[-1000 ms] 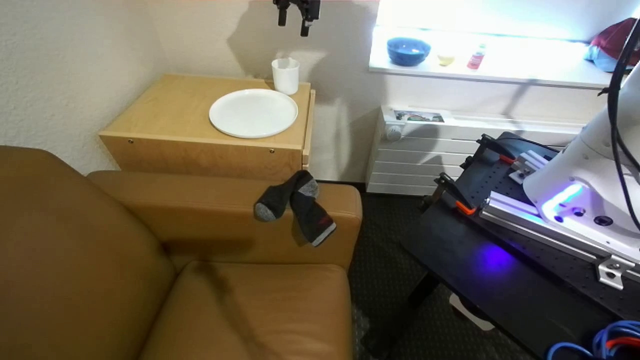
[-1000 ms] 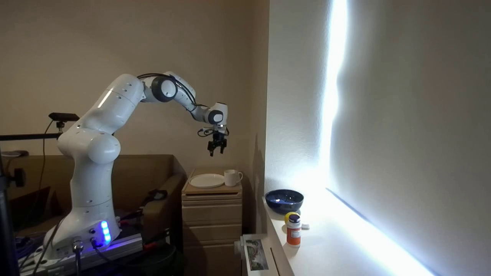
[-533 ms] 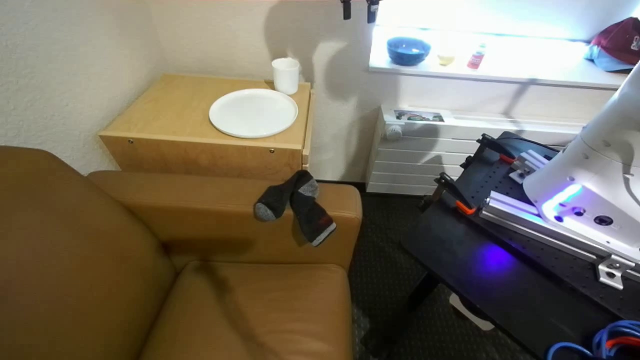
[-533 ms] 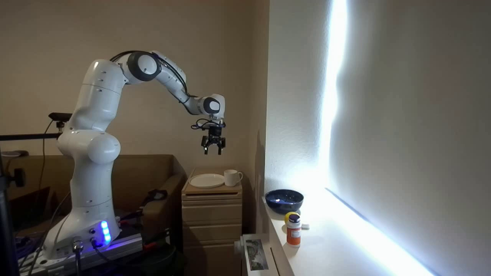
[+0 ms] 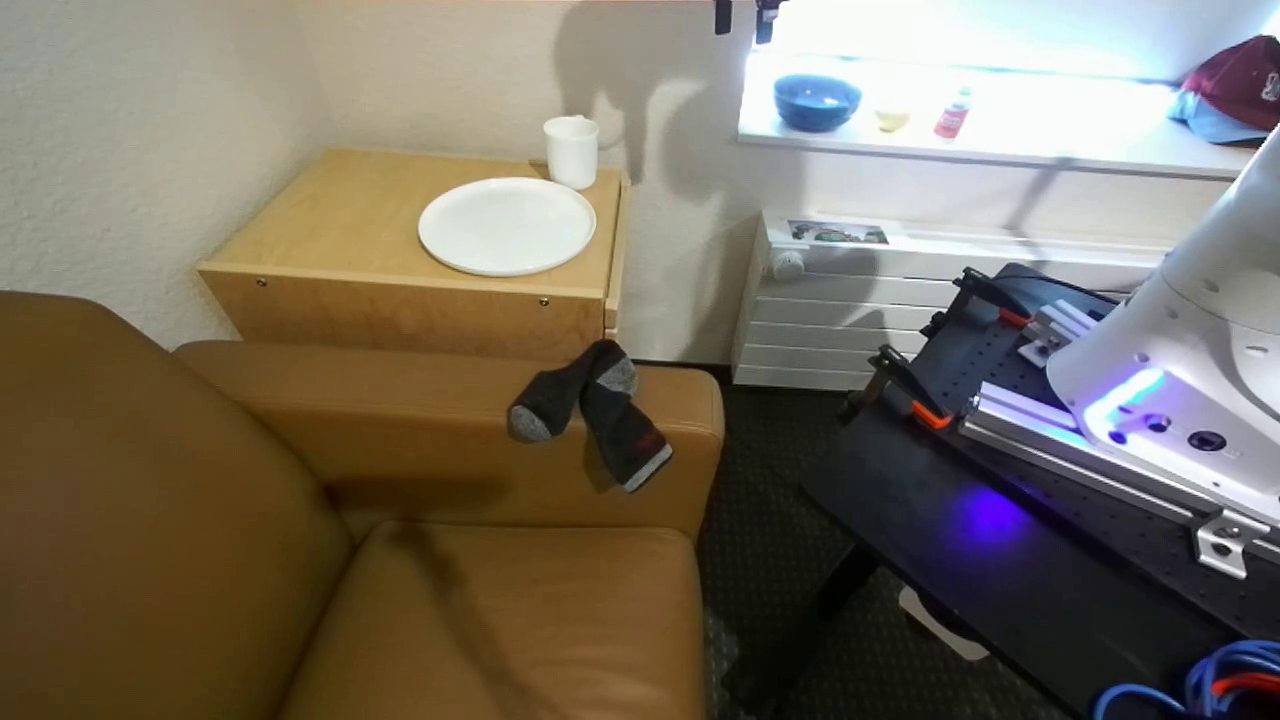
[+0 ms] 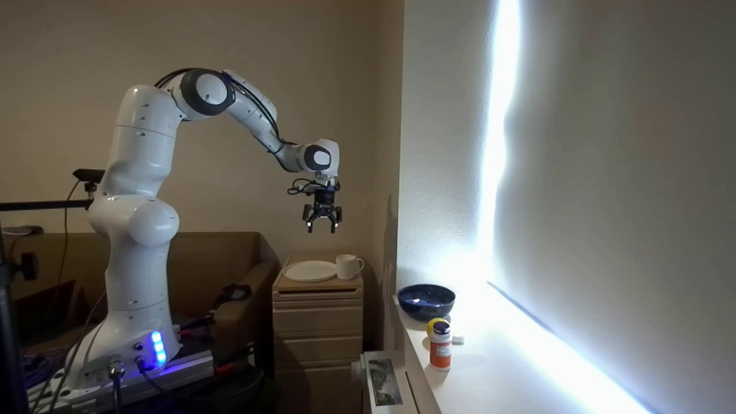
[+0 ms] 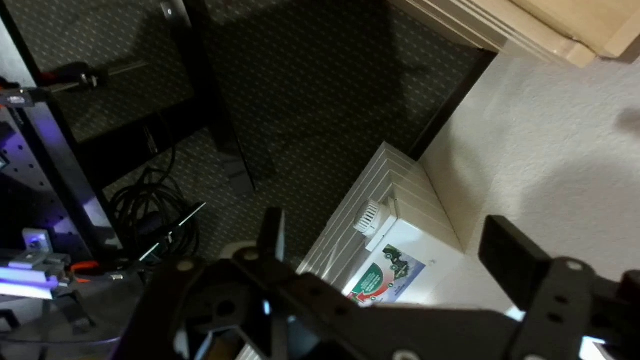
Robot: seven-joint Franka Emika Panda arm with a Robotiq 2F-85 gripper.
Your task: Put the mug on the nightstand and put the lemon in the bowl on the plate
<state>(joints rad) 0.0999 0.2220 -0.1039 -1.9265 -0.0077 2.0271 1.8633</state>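
The tool point(image 6: 321, 228) is up in mid-air, jaws spread wide, with the mug point(image 5: 572, 155) right beside the plate point(image 5: 507, 227) on the nightstand point(image 5: 370, 205) and the bowl point(image 5: 817, 104) over on the windowsill point(image 5: 1060, 125). Next to the bowl is the lemon point(image 5: 892, 119), tough to see: glare nearly washes it out or a bottle point(image 6: 440, 348) partly blocks it, depending on the exterior view. Also dark socks point(image 5: 622, 435) draped over the sofa arm point(image 5: 430, 395), and in an exterior view the tool and a maroon cap point(image 5: 1240, 92) get cropped.

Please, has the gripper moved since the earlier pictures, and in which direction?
Yes. In an exterior view, the gripper has shifted rightward across the picture, away from the mug and toward the windowsill.
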